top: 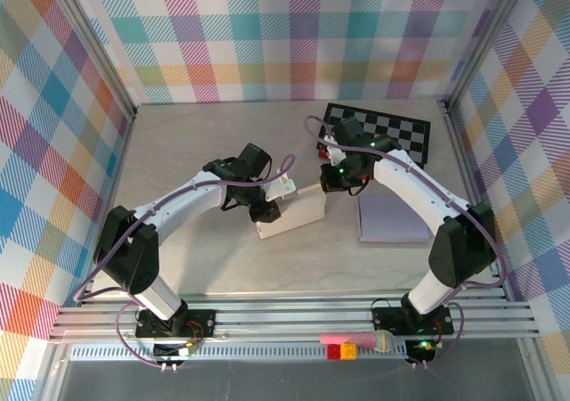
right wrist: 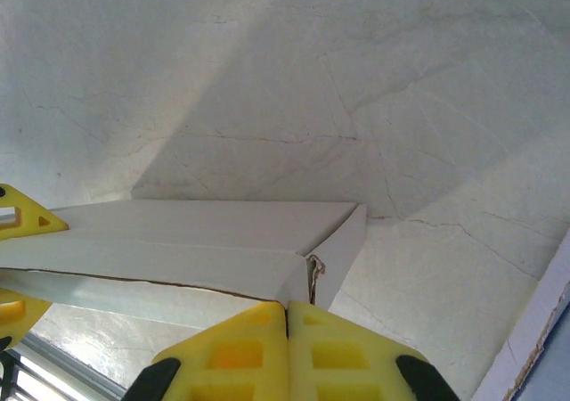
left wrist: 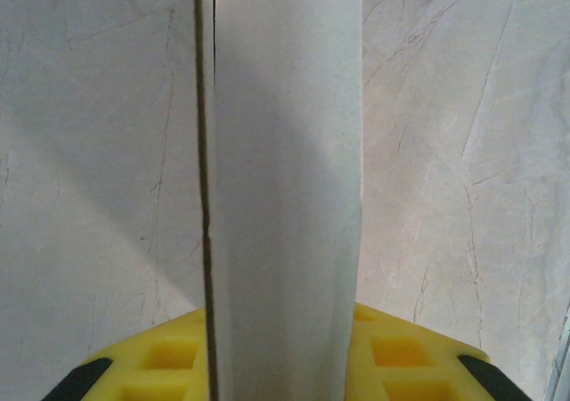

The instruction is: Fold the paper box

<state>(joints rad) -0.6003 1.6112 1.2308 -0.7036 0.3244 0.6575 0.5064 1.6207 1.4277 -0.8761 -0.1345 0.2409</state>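
Note:
The white paper box [top: 292, 216] lies partly folded on the table between both arms. My left gripper [top: 267, 207] is shut on it. In the left wrist view an upright panel of the box [left wrist: 285, 169] runs between the yellow fingers [left wrist: 405, 356], with a dark seam along its left edge. My right gripper [top: 333, 184] is at the box's right end. Its yellow fingers [right wrist: 232, 356] are pressed flat together, and their tips touch the box's end corner [right wrist: 334, 241], where a flap edge shows a small gap. I cannot tell whether paper is pinched there.
A black-and-white checkered mat [top: 383, 132] lies at the back right. A pale flat sheet [top: 392, 218] rests under the right arm. Small red and yellow blocks [top: 346, 351] sit on the front rail. Plaid walls close in the left, back and right sides.

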